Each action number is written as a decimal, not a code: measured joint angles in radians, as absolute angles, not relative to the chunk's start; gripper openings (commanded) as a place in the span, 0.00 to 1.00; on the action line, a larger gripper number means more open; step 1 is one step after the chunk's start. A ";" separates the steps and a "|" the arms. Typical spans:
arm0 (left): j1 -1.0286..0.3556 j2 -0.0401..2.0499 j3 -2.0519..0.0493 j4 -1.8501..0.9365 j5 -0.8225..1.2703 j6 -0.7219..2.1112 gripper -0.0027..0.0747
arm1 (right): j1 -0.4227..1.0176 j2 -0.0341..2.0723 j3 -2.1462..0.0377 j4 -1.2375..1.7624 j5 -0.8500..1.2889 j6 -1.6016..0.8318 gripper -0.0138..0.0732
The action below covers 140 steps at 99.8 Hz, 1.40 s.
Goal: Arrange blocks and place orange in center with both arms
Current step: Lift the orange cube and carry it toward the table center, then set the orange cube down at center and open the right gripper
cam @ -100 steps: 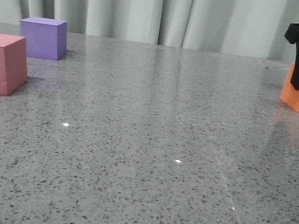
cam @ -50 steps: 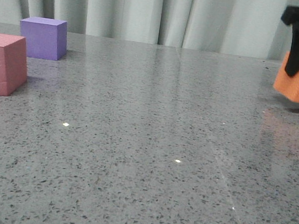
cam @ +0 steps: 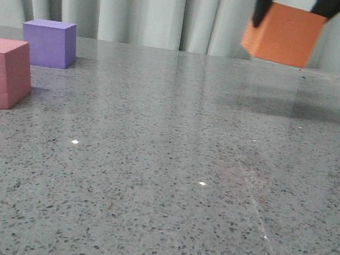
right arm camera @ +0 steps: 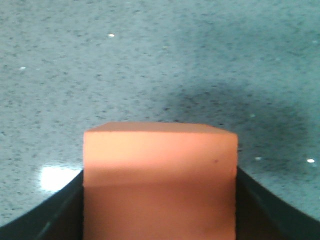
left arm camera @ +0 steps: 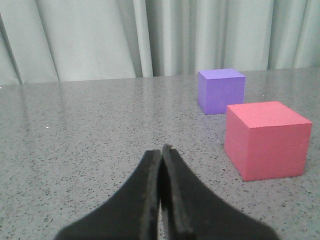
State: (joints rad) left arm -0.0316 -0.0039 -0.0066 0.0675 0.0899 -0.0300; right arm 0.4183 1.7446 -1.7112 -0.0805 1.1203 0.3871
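The orange block (cam: 284,34) hangs in the air at the upper right of the front view, clear of the table, held by my right gripper (cam: 295,2), whose black fingers (cam: 261,7) grip its sides. In the right wrist view the orange block (right arm camera: 160,180) fills the space between the fingers (right arm camera: 60,210), so my right gripper (right arm camera: 160,200) is shut on it. At the far left stand the pink-red block (cam: 0,72) and, behind it, the purple block (cam: 50,42). My left gripper (left arm camera: 161,150) is shut and empty, low over the table, with the pink-red block (left arm camera: 265,140) and purple block (left arm camera: 221,90) ahead of it.
A grey speckled tabletop (cam: 165,165) runs back to a pale curtain (cam: 149,4). The lifted block casts a shadow (cam: 286,109) on the table at the right rear.
The right gripper has lifted the orange block off the table at the far right and carried it up and to the left. The pink-red and purple blocks have not moved.
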 measured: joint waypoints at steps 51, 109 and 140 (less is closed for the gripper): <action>-0.032 -0.004 -0.007 0.067 0.090 -0.030 0.01 | 0.638 2.008 -2.000 -0.147 1.233 0.634 0.42; -0.032 -0.004 -0.007 0.067 0.090 -0.030 0.01 | 0.649 2.094 -2.033 -0.174 1.239 0.699 0.42; -0.032 -0.004 -0.007 0.067 0.090 -0.030 0.01 | 0.656 2.102 -2.033 -0.184 1.239 0.699 0.70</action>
